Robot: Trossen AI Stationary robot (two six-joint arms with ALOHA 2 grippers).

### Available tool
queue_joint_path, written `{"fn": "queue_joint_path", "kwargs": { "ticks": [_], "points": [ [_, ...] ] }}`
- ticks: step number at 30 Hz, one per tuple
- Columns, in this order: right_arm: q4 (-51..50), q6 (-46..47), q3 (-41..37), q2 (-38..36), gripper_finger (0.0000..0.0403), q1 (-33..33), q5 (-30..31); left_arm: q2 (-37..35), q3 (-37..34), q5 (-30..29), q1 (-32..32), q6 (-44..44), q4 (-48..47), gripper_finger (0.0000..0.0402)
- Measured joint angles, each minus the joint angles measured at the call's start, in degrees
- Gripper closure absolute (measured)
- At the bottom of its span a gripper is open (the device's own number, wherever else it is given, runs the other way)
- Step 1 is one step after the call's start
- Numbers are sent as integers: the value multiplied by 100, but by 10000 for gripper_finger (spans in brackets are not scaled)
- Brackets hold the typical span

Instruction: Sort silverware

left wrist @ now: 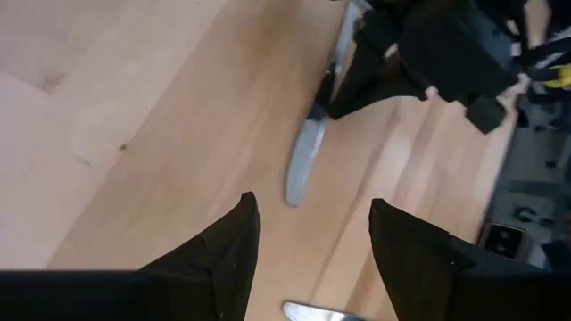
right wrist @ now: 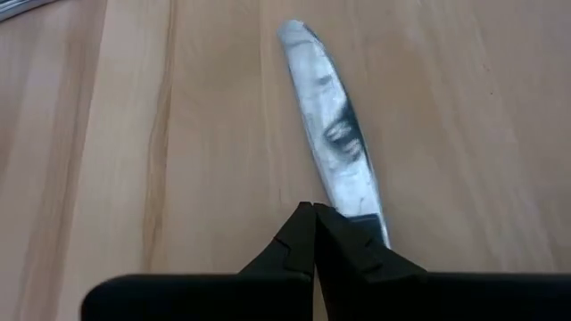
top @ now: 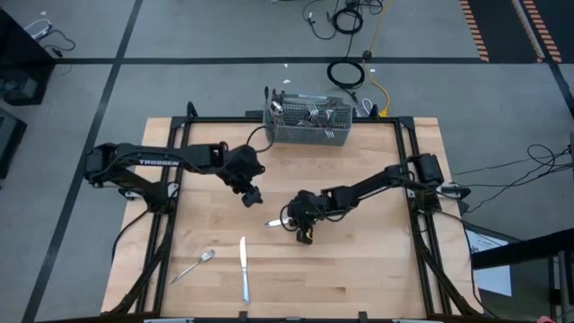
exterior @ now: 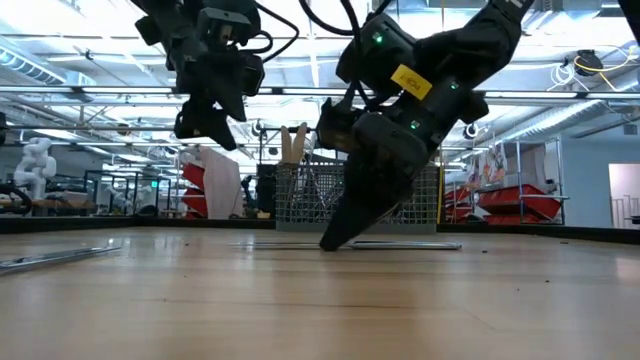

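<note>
1. Looking down on the wooden surface (top: 359,269), we see our right end effector (top: 304,237) near the middle, tips pressed together and touching the surface, with a table knife (right wrist: 332,143) lying flat just beside the closed tips (whether they pinch its handle we cannot tell).
2. Our left end effector (top: 254,197) hangs above the surface, left of the centre, with its fingers (left wrist: 234,241) partly open and nothing between them.
3. Two more pieces of silverware lie near the front edge toward the left corner: a second knife (top: 243,268) pointing toward the back, and a fork (top: 194,265) set at a slant beside it, the two apart.
4. At the middle of the back edge stands the wire-mesh basket (top: 309,135), holding further forks and spoons (top: 309,111) upright in its compartments.
</note>
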Motion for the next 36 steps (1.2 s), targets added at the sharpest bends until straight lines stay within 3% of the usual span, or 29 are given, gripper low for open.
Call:
{"fn": "queue_joint_path", "kwargs": {
  "ticks": [14,23,30,36],
  "points": [
    [-13,-351,-5,-14,403,-357,138,-2,2,-815,-75,-142,10,189],
    [-227,-422,-27,-686,403,-470,351,-6,2,-1521,-72,-289,33,189],
    [-1668,8,-24,-1247,403,-104,541,-6,-122,-1533,-61,-284,849,189],
    [-2558,323,-24,-1297,403,312,647,132,-266,-1439,121,-284,1435,189]
  ]
}}
